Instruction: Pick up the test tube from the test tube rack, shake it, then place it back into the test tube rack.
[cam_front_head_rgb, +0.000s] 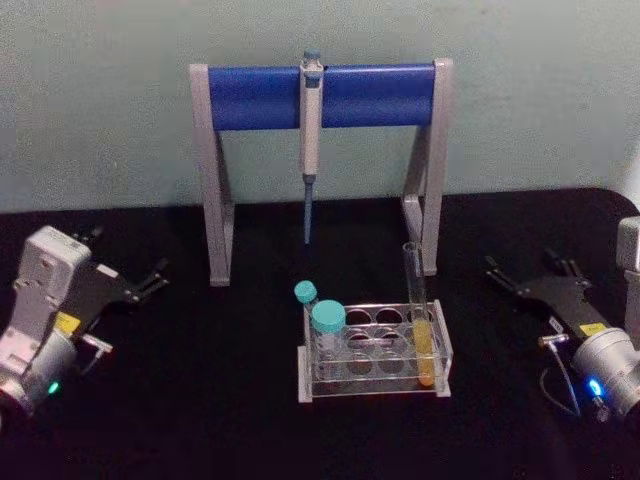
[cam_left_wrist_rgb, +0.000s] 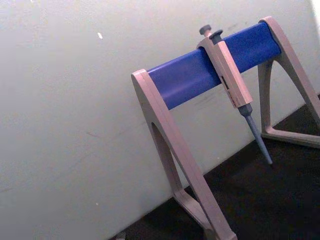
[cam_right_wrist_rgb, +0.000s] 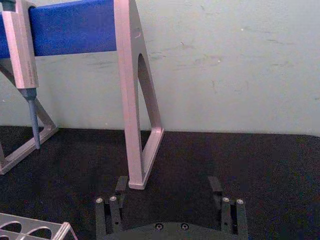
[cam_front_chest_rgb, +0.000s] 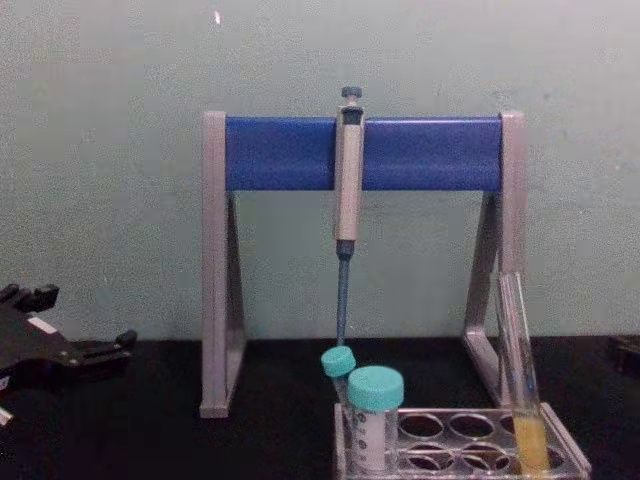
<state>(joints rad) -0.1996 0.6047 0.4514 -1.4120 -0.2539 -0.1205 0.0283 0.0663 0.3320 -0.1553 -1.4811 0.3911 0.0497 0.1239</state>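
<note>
Glass tube: the long clear test tube (cam_front_head_rgb: 419, 310) with yellow liquid at its bottom stands upright in a right-end hole of the rack.
Rack: the low clear plastic test tube rack (cam_front_head_rgb: 374, 352) sits on the black table (cam_front_head_rgb: 200, 420), in front of the grey-and-blue pipette stand (cam_front_head_rgb: 320, 96).
Other tubes: two short teal-capped tubes (cam_front_head_rgb: 327, 330) stand at the rack's left end.
Left claw: the left gripper (cam_front_head_rgb: 150, 280) rests far left, fingers apart, holding nothing.
Right claw: the right gripper (cam_front_head_rgb: 525, 277) rests far right, fingers apart, holding nothing.

Pale green wall (cam_front_head_rgb: 100, 100), scuffed, behind black tabletop (cam_front_head_rgb: 200, 420)
</note>
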